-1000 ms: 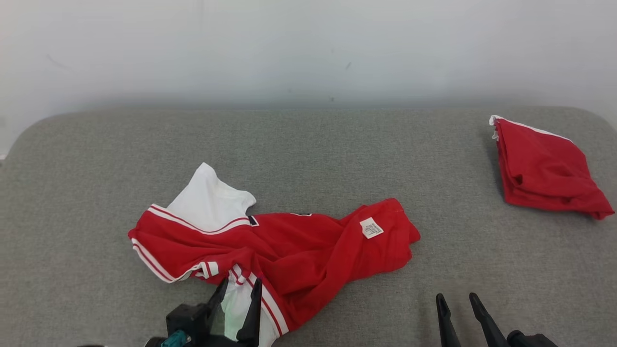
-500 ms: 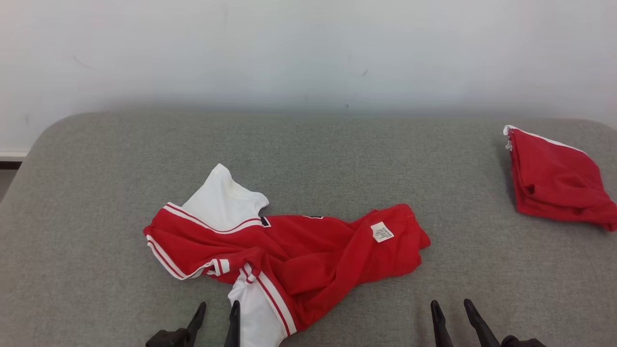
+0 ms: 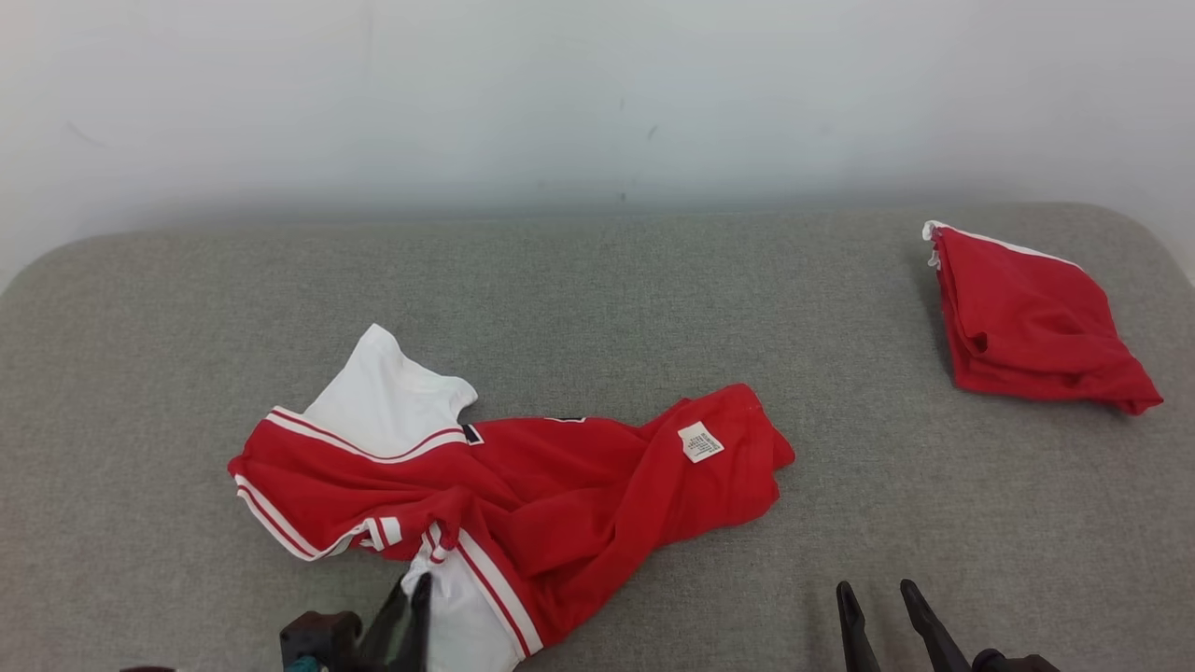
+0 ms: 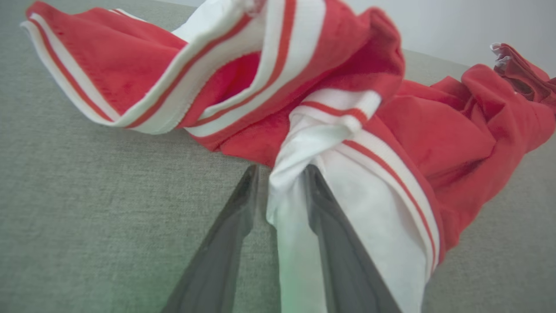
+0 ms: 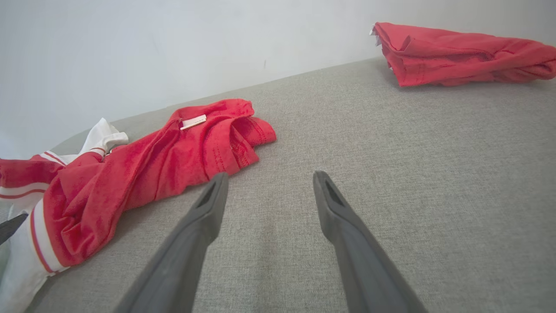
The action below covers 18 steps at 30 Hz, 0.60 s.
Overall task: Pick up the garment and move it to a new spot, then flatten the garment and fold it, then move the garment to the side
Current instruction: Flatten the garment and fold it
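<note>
The garment [image 3: 560,485] is a red shirt with white sleeves and striped trim, crumpled at the centre-left of the grey padded surface [image 3: 653,299]. My left gripper [image 3: 411,593] sits at its near edge. In the left wrist view the two dark fingers of my left gripper [image 4: 282,171] are closing around a bunched white fold of the garment [image 4: 360,108]. My right gripper [image 3: 878,597] is open over bare grey fabric at the lower right, apart from the garment. The right wrist view shows my right gripper [image 5: 269,180] with nothing between its fingers and the garment [image 5: 152,165] to its left.
A second red cloth [image 3: 1027,322] lies folded at the far right of the surface, also visible as the folded red cloth [image 5: 456,52] in the right wrist view. A pale wall [image 3: 597,93] rises behind. The surface has rounded corners at the back.
The head camera has shifted slightly. My left gripper's fingers, spread apart before, are now closing around the white fold at the garment's near edge. The right gripper has stayed put.
</note>
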Motion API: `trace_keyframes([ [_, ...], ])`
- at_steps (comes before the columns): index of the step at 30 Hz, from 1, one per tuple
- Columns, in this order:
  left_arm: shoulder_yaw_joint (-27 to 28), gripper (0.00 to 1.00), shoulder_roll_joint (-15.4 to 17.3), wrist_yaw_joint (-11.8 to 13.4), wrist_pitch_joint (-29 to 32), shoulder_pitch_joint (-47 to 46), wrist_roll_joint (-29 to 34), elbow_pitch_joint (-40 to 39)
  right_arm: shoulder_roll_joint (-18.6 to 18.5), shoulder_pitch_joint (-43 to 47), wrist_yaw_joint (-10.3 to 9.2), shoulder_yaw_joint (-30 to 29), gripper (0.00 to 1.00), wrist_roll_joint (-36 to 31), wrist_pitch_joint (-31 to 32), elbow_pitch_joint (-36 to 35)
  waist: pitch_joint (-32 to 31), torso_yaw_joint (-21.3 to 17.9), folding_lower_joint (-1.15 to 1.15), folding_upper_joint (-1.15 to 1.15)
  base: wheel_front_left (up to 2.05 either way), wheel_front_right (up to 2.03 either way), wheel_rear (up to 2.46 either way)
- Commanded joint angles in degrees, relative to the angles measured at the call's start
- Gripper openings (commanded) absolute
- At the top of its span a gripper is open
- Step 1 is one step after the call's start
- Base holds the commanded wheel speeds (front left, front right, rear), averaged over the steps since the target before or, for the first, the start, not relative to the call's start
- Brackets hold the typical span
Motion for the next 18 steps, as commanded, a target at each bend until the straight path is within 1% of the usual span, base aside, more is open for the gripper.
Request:
trace_keyframes([
  [1, -0.3, 0.0, -0.1, -0.3, -0.1, -0.6, 0.1, 0.3, -0.1, 0.0, -0.12, 0.0, 1.0, 0.0, 0.0, 0.2, -0.1, 0.2, 0.0, -0.01, 0.0, 0.0, 0.0],
  [3, -0.7, 0.0, -0.2, -0.3, -0.1, -0.5, 0.1, 0.3, 0.0, 0.5, -0.12, -0.3, 1.0, 0.0, 0.0, 0.3, -0.3, 0.7, 0.0, -0.01, 0.0, 0.0, 0.0],
  [6, -1.4, 0.0, -0.1, -0.3, -0.1, 1.3, 1.6, -2.1, 0.0, 1.1, -0.12, -0.5, 1.0, 0.2, 0.0, 0.3, -0.8, 1.6, 0.0, -0.01, 0.0, 0.0, 0.0],
  [8, -1.4, 0.0, 0.0, -0.3, -0.1, 3.1, 2.2, -4.9, 0.1, 1.3, -0.12, -0.5, 1.0, 0.3, 0.0, 0.2, -1.1, 2.2, 0.0, -0.01, 0.0, 0.0, 0.0],
  [14, -4.2, 0.0, 0.3, -0.3, -0.1, 10.7, 4.0, -13.6, 0.2, 2.2, -0.12, -0.8, 1.0, 0.7, 0.0, 0.3, -2.3, 4.5, 0.0, -0.01, 0.0, 0.0, 0.0],
  [18, -6.5, 0.0, 0.0, 0.0, 2.4, 15.2, 3.7, -19.2, 0.2, 2.5, -0.12, -0.4, 1.0, 0.8, 0.0, 0.5, -2.7, 5.4, 0.0, -0.01, 0.0, 0.0, 0.0],
])
